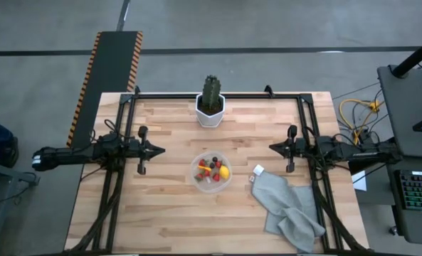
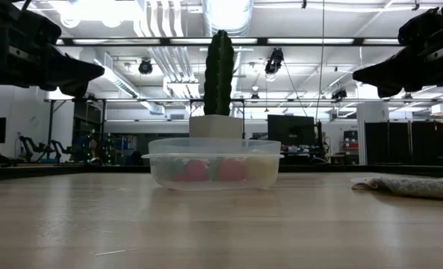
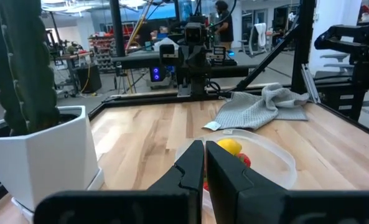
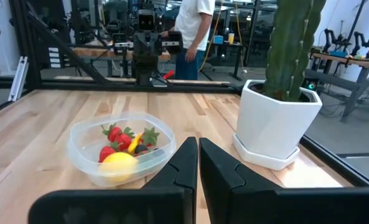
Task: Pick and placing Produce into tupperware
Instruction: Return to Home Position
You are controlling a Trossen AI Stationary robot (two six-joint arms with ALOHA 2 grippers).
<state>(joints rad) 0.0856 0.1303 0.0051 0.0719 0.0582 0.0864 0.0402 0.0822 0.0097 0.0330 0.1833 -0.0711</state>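
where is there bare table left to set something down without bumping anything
Widest bare wood: the table stretch left of the tupperware and below the left claw in the high view. Also bare: both sides of the white pot. Crowded: the middle, between the two claws, and the grey cloth by the right claw.

Your clear round tupperware (image 1: 193, 174) sits upright mid-table — red strawberries (image 4: 114, 133), yellow lemon (image 4: 117, 165) piled inside (lemon against right-hand wall).
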